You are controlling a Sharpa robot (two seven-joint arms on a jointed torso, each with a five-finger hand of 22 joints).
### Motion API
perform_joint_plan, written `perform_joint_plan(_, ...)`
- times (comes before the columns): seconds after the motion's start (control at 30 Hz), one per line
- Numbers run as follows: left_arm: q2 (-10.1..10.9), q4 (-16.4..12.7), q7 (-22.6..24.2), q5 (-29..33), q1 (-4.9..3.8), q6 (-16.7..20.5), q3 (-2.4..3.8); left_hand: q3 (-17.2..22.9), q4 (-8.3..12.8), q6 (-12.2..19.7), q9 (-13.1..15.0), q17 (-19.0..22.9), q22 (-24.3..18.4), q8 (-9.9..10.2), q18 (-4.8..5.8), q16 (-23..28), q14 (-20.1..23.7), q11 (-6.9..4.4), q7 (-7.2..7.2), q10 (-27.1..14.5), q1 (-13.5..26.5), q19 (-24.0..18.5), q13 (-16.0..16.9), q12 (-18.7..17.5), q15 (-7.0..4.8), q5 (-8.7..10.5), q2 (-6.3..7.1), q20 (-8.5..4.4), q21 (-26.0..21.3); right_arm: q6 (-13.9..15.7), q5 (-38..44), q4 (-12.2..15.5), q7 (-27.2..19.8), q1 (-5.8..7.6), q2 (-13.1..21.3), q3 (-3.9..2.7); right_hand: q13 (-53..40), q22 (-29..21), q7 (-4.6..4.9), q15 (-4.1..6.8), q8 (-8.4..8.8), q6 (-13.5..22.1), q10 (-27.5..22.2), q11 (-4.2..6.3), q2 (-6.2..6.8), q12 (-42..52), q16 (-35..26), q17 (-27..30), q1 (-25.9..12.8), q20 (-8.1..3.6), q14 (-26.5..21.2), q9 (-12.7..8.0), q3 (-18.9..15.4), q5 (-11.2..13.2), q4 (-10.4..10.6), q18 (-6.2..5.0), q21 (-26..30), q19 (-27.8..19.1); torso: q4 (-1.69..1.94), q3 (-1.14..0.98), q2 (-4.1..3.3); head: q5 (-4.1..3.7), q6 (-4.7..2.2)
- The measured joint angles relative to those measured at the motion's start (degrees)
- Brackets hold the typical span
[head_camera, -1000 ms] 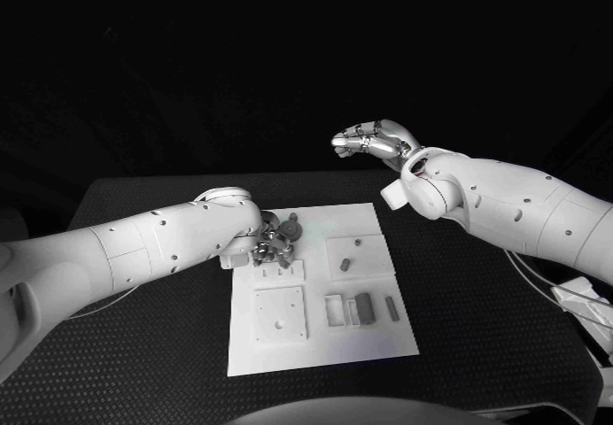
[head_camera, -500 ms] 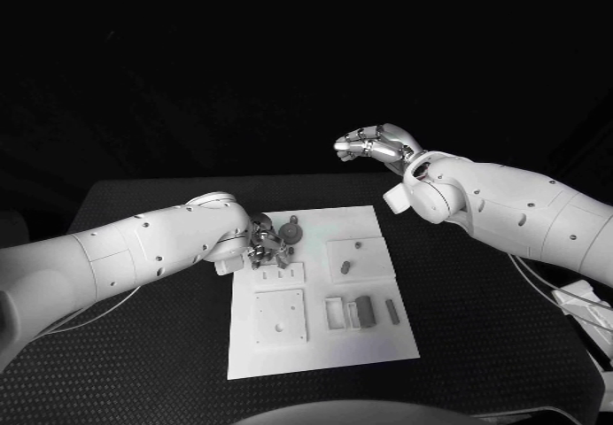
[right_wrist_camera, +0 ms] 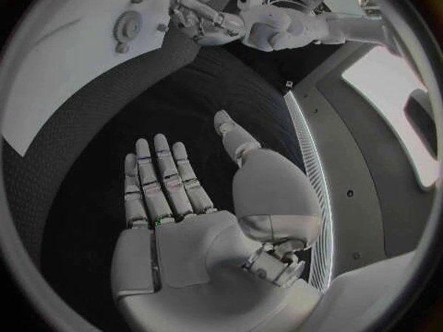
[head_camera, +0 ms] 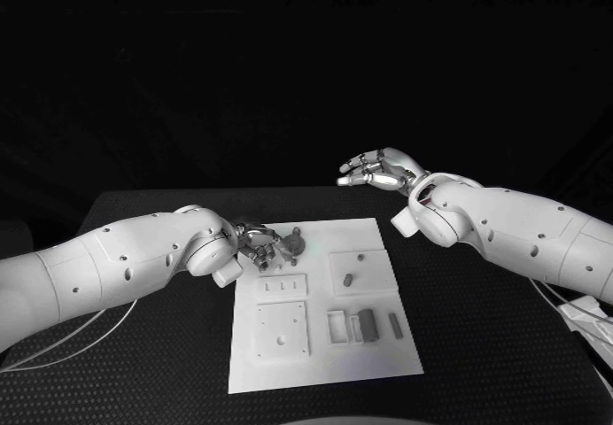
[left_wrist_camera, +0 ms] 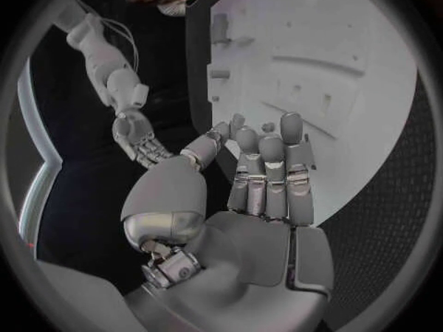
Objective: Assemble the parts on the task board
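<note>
The white task board [head_camera: 320,354] lies in the middle of the table with small grey parts on it. A round gear-like part [head_camera: 295,239] sits near its far left corner. My left hand [head_camera: 260,246] is at that corner beside the gear, fingers curled over the board's edge [left_wrist_camera: 351,125], and I see nothing held in them. My right hand [head_camera: 379,168] hangs in the air beyond the board's far right corner, palm bare [right_wrist_camera: 176,199] and fingers spread, well apart from every part. A short peg [head_camera: 347,279] lies on the raised plate at the right.
Near the board's front right lie two dark bars [head_camera: 367,323] [head_camera: 395,327] beside a white frame [head_camera: 338,326]. A slotted plate [head_camera: 281,285] and a square plate [head_camera: 283,331] sit on the left half. Black table mat [head_camera: 153,354] surrounds the board.
The camera has shifted a little. My left forearm has swung outward while its hand stays by the gear. My right hand has moved slightly and its fingers have uncurled.
</note>
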State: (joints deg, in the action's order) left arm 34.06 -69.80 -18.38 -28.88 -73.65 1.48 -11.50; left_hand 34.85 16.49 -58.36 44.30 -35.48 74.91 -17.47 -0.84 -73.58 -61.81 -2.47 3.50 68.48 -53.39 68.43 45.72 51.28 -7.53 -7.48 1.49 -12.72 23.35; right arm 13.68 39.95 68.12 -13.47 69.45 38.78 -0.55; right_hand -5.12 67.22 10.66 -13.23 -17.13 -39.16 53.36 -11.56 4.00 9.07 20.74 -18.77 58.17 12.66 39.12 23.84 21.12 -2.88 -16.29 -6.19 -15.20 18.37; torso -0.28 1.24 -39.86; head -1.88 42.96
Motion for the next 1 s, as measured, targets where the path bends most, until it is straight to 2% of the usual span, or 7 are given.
perform_joint_plan(0.27, 2.2, -3.1, 8.7, 15.2, 0.05, 6.3, -0.05, 0.1, 0.1, -0.3, -0.2, 1.0, 0.0, 0.0, 0.0, 0.9, 0.2, 0.13, -0.3, 0.1, -0.2, -0.8, -1.1, -1.4, 0.38, 0.02, -0.07, 0.32, -0.6, 1.8, 12.0, 3.5, 3.7, -0.76, 1.0, 0.49, -0.3, 0.2, 0.44, 1.07, -1.4, -2.5, 2.7, 1.05, 1.66, 1.7, 1.8, -0.9, 3.6, -0.16, 2.8, 0.2, -0.4, 0.0, -0.4, -0.01, 0.0, 3.1, -0.09, 0.01, 0.0, 0.26, -2.08)
perform_joint_plan(0.37, 2.7, -3.9, 12.3, 20.3, 0.17, 9.0, -0.05, 0.1, 0.1, -0.3, -0.4, 1.2, 0.0, 0.0, 0.01, 0.9, 0.2, 0.1, -0.3, 0.3, -0.2, -0.8, -1.4, -1.7, 0.39, 0.02, -0.07, 0.32, -0.6, 2.3, 17.7, 5.2, 5.6, -0.95, 1.2, 1.38, -0.7, 0.1, 0.5, 1.64, -2.03, -3.8, 3.7, 1.49, 1.66, 2.3, 2.4, -1.5, 4.2, -0.16, 3.9, 0.4, -0.9, 0.0, -0.4, -0.19, 0.0, 4.5, -0.09, 0.0, -0.02, 0.35, -3.02)
perform_joint_plan(0.4, 2.9, -4.2, 13.2, 21.6, 0.26, 9.7, -0.05, 0.1, 0.1, -0.4, -0.4, 1.3, 0.0, 0.0, 0.01, 0.9, 0.2, -0.02, -0.37, 0.5, -0.2, -0.8, -1.5, -1.7, 0.39, 0.13, -0.07, 0.32, -0.6, 2.4, 19.5, 5.7, 6.2, -1.0, 1.2, 1.67, -0.9, 0.1, 0.59, 1.79, -2.03, -3.9, 4.0, 1.76, 1.84, 2.6, 2.5, -1.7, 4.4, -0.26, 4.3, 0.4, -1.2, 0.0, -0.4, -0.9, 0.0, 4.8, -0.09, 0.01, -0.02, 0.38, -3.28)
perform_joint_plan(0.6, 3.6, -5.6, 18.2, 27.9, 0.97, 14.0, -0.11, 0.1, 0.1, -0.6, -0.8, 1.5, 0.0, 0.2, 0.0, 0.9, 0.1, -0.1, -0.57, 0.9, -0.7, -0.8, -1.8, -2.1, 0.5, 0.35, -0.06, 0.32, -0.6, 3.1, 29.3, 9.4, 10.0, -1.24, 1.3, 3.42, -1.9, -0.4, 0.65, 2.32, -2.33, -4.7, 5.2, 2.3, 2.13, 3.5, 3.1, -2.6, 4.3, -0.16, 5.6, 0.6, -1.7, 0.0, -0.1, -0.9, 0.0, 6.8, -0.09, 0.01, 0.01, 0.66, -4.8)
perform_joint_plan(0.67, 3.6, -5.9, 19.3, 29.2, 1.08, 15.0, -0.11, 0.1, 0.1, -0.6, -0.8, 1.6, 0.0, 0.4, 0.01, 0.9, 0.0, -0.1, -0.57, 0.9, -0.7, -0.8, -1.8, -2.1, 0.59, 0.45, -0.06, 0.33, -0.6, 3.7, 31.7, 10.2, 11.4, -1.35, 1.0, 3.59, -2.2, -0.4, 0.82, 2.51, -2.33, -4.9, 5.4, 2.56, 2.64, 3.5, 3.4, -2.9, 3.8, -0.07, 6.0, 0.6, -1.7, 0.0, -0.1, -1.76, 0.3, 7.0, -0.09, 0.01, 0.03, 0.75, -5.11)
perform_joint_plan(0.87, 3.5, -6.4, 21.3, 31.1, 1.42, 16.8, -0.1, 0.0, 0.1, -0.8, -0.9, 1.7, 0.0, 0.2, 0.0, 0.9, 0.0, -0.03, -0.76, 1.3, -0.7, -0.8, -2.0, -2.1, 0.6, 0.5, -0.06, 0.33, -0.8, 6.1, 35.7, 11.5, 14.3, -1.54, -0.2, 3.64, -2.7, -0.5, 0.82, 2.56, -2.33, -4.9, 5.4, 2.56, 4.7, 3.7, 3.4, -3.5, 2.7, -0.07, 6.0, 0.6, -1.2, 0.0, 0.4, -1.77, 0.7, 7.8, -0.09, 0.01, 0.04, 0.88, -5.89)
perform_joint_plan(1.0, 3.5, -6.6, 22.1, 31.9, 1.42, 17.6, -0.1, 0.0, 0.1, -0.8, -1.0, 1.8, 0.0, 0.2, 0.0, 0.9, 0.0, -0.1, -0.76, 1.3, -0.7, -0.8, -2.0, -2.3, 0.61, 0.34, -0.06, 0.34, -0.8, 8.2, 37.0, 11.9, 15.7, -1.67, -1.0, 3.67, -3.1, -0.4, 0.65, 2.75, -2.33, -5.1, 5.4, 2.56, 5.29, 3.7, 3.4, -3.9, 2.1, -0.07, 6.2, 0.7, -0.2, 0.0, 1.4, -1.77, 0.9, 7.8, -0.09, -0.03, 0.01, 0.89, -6.09)
